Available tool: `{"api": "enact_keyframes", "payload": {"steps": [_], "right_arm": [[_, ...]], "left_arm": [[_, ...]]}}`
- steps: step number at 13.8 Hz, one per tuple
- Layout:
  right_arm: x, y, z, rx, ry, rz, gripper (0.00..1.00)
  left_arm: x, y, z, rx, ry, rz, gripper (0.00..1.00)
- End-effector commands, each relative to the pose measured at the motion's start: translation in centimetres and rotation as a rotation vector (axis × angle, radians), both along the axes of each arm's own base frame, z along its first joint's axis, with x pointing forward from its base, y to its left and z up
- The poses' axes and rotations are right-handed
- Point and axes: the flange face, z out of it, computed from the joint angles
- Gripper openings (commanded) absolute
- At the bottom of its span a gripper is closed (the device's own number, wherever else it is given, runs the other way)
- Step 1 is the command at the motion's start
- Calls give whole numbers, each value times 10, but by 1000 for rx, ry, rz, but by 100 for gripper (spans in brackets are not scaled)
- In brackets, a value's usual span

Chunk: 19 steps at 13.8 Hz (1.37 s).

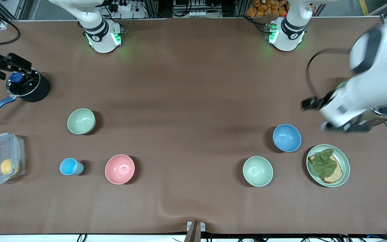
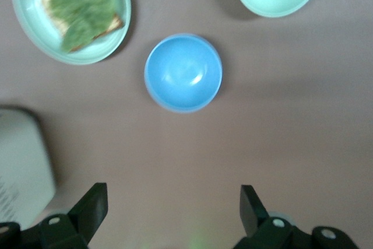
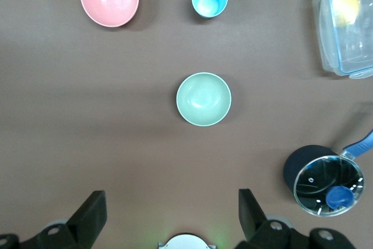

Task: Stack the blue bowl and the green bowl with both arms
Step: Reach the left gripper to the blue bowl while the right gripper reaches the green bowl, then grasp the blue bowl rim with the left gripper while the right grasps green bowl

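Note:
The blue bowl stands upright toward the left arm's end of the table. My left gripper hangs open and empty above the table a short way from it, beside a silver appliance. The green bowl, sage green and upright, stands toward the right arm's end. My right gripper is open with nothing between its fingers, up over the table next to the black pot and well clear of the green bowl.
A paler mint bowl and a green plate with a sandwich flank the blue bowl. A pink bowl, light-blue cup, clear lidded box, black pot and the silver appliance also stand here.

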Motion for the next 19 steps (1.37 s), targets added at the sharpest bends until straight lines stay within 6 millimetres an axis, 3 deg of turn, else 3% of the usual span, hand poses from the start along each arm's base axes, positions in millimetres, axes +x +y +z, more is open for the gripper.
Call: {"api": "enact_keyframes", "payload": {"steps": [1, 3, 4, 6, 8, 11, 13, 14, 16, 17, 18, 19], "right_arm": [[-23, -15, -38, -15, 13, -32, 100], [-25, -29, -72, -13, 44, -57, 100], [-25, -41, -90, -9, 59, -73, 100], [-30, -56, -128, -5, 65, -97, 100], [-37, -78, -170, -4, 62, -134, 100], [-45, -92, -211, 3, 57, -122, 100], [-45, -102, -235, 2, 49, -141, 100], [-44, -106, -246, 3, 45, -149, 100], [-40, -107, -268, 0, 19, -154, 100], [-37, -112, -282, 0, 20, -164, 100], [-35, -115, -288, 0, 12, -170, 100], [-31, -114, -295, -1, 2, -170, 100]], "left_arm": [[27, 2, -55, 1, 0, 19, 100], [43, 24, -107, -1, 32, 60, 100], [48, 38, -119, -3, 27, 80, 100], [53, 44, -149, -2, 30, 75, 100], [53, 56, -192, 11, 78, 85, 100], [51, 66, -215, 11, 114, 95, 100], [45, 69, -256, 16, 172, 93, 100], [43, 68, -267, 17, 186, 91, 100], [44, 66, -273, 17, 177, 85, 100], [45, 70, -279, 10, 173, 91, 86], [46, 75, -278, 5, 170, 94, 36], [46, 75, -276, 9, 167, 91, 0]]}}
